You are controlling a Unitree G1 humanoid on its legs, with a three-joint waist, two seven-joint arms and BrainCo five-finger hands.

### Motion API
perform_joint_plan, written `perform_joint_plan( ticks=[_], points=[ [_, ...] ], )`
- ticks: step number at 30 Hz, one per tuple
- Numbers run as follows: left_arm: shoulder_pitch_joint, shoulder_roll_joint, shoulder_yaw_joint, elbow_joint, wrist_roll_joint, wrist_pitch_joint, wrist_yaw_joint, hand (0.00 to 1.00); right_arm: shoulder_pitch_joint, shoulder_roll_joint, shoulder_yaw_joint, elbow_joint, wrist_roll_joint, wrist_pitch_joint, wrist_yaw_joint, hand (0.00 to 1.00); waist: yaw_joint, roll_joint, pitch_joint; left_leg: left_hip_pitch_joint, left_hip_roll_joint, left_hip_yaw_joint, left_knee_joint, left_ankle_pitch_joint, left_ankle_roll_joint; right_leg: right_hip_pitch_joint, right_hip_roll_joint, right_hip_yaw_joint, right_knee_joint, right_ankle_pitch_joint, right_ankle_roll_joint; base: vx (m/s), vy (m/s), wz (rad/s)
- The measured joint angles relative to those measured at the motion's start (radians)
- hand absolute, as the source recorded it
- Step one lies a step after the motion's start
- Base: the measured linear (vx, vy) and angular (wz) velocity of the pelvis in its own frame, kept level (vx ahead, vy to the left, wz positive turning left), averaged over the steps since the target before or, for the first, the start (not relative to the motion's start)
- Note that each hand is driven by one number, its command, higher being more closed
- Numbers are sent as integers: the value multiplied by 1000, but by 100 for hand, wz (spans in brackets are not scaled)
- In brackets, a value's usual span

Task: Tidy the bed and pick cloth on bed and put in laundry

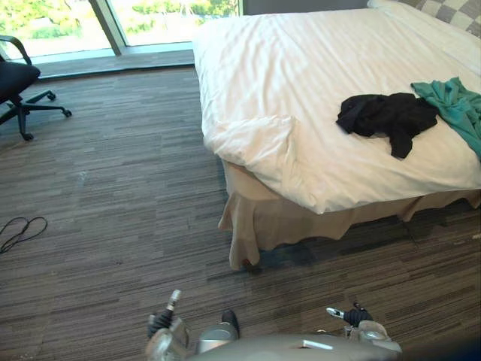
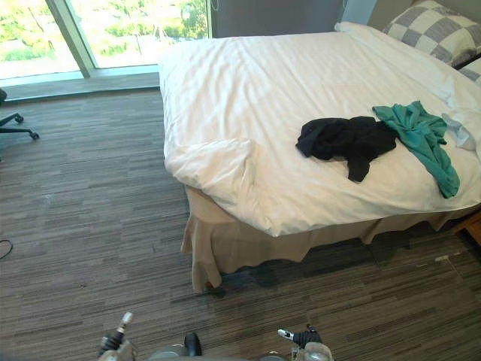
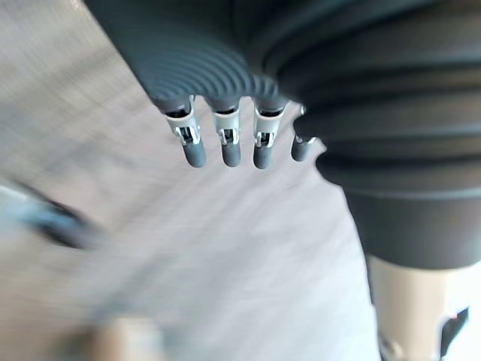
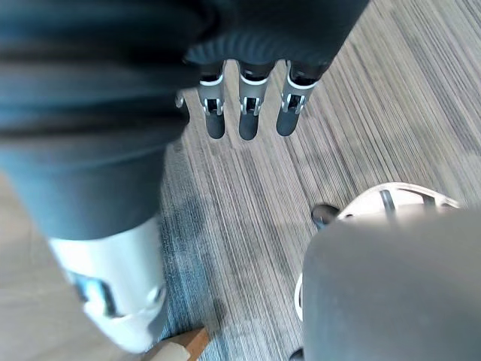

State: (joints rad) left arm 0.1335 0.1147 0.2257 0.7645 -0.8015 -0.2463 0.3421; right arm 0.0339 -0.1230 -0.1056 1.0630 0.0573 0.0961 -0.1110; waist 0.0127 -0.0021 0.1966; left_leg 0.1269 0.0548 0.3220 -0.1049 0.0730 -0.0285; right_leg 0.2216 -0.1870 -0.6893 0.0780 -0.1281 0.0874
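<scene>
Left eye view starts with a chair at the far left, then a broad stretch of bare floor that gives plenty of walking room up to the bed. Left hand hangs over the floor with fingers straight, holding nothing. At the bed's near corner the duvet is folded over on itself and bunched above the skirt; that edge likely needs pulling flat. Further right, a black cloth lies crumpled on the duvet, touching a teal cloth that drapes toward the bed's near edge. Both look light, limp and unbreakable. A pinch into a raised fold at the middle of each heap should lift it, though trailing sleeves may drag. They lie near the bed's long side, so an approach along that side seems easiest. A checked pillow sits at the head. Right hand hangs low, fingers straight and empty.
</scene>
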Motion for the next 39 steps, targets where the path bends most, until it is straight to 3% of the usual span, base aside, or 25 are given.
perform_joint_plan(
  ticks=[4,6,10,12,15,18,22,25,26,27,28,30,32,33,36,38,39],
  points=[
    [-28,70,110,-138,32,-67,35,0,13,-16,-9,-8,18,28,25,0,-6,16,-3,-25,1,-4,0,-3,1,-5,13,-11,-20,1,0,-148,39,13],
    [-44,140,144,-218,169,-109,81,0,23,-21,-17,-8,21,41,35,0,-15,20,-7,-39,4,2,0,-3,1,-12,26,-9,-46,1,0,-27,19,16],
    [-96,237,140,-358,391,-135,147,0,36,-24,-46,-17,38,42,48,0,-4,24,-12,-40,8,33,0,-4,2,-23,28,36,-52,8,-3,44,26,-6],
    [-141,294,111,-430,533,-128,168,0,44,-24,-52,-28,38,42,53,0,-5,26,-15,-39,0,45,0,-9,9,-27,27,58,-62,30,-5,79,37,-12],
    [-265,393,-13,-523,761,-74,155,0,44,-24,-92,-35,39,40,55,0,-12,35,-32,-37,-8,80,1,-16,12,-39,27,107,-79,66,-6,119,33,-30],
    [-358,453,-121,-523,905,-6,112,0,44,-24,-107,-36,38,40,53,0,-38,50,-37,-30,-12,108,3,-14,19,-38,27,137,-96,76,-1,140,3,-27],
    [-516,546,-221,-420,1032,41,73,0,43,-26,-122,-42,37,51,37,0,-77,61,-34,-26,-9,134,7,-14,19,-46,29,165,-96,76,-2,114,-33,-28],
    [-657,546,-326,-382,1143,102,56,0,26,-51,-121,-45,38,65,-7,0,-81,100,-21,-86,0,161,7,-13,19,-150,27,212,-40,67,-17,25,4,-27],
    [-723,546,-391,-344,1192,151,54,0,0,-57,-121,-45,38,73,-24,0,-94,113,7,-110,5,165,7,-2,24,-188,20,219,-11,64,-21,-48,12,-17],
    [-794,546,-457,-291,1270,225,55,0,-39,-53,-116,-46,41,72,-37,0,-115,114,58,-121,5,169,7,10,23,-222,12,239,23,59,-29,-43,2,-17],
    [-808,545,-469,-279,1283,239,55,0,-46,-52,-115,-47,42,71,-40,0,-119,114,67,-123,5,171,7,10,23,-229,12,243,30,58,-30,-96,18,-30],
    [-903,539,-540,-203,1366,349,56,0,-96,-55,-92,-55,65,65,-66,0,-138,116,121,-164,4,200,8,11,24,-312,7,278,80,51,-39,-108,38,-37],
    [-963,525,-551,-160,1395,427,49,0,-124,-57,-78,-59,78,55,-89,0,-151,110,170,-187,0,224,17,14,28,-368,-5,312,126,38,-40,-92,10,-33],
    [-999,522,-560,-149,1424,490,24,0,-141,-54,-71,-65,78,52,-99,0,-168,98,202,-225,1,234,67,3,38,-411,-29,325,178,16,-38,-94,-20,-18],
    [-1067,502,-572,-141,1423,590,-2,0,-156,-55,-70,-108,79,49,-116,0,-169,87,265,-306,37,264,228,-70,46,-494,-57,364,288,-17,-44,-80,-71,-19],
    [-1143,452,-579,-141,1421,680,-27,0,-156,-53,-66,-176,100,26,-132,0,-159,82,306,-410,109,277,418,-159,48,-573,-63,375,389,-55,-56,-134,-89,-12],
    [-1162,440,-579,-140,1421,702,-36,0,-156,-52,-56,-191,114,14,-133,0,-158,83,311,-438,129,278,456,-178,49,-594,-61,374,408,-60,-61,-144,-56,-5]
  ],
)
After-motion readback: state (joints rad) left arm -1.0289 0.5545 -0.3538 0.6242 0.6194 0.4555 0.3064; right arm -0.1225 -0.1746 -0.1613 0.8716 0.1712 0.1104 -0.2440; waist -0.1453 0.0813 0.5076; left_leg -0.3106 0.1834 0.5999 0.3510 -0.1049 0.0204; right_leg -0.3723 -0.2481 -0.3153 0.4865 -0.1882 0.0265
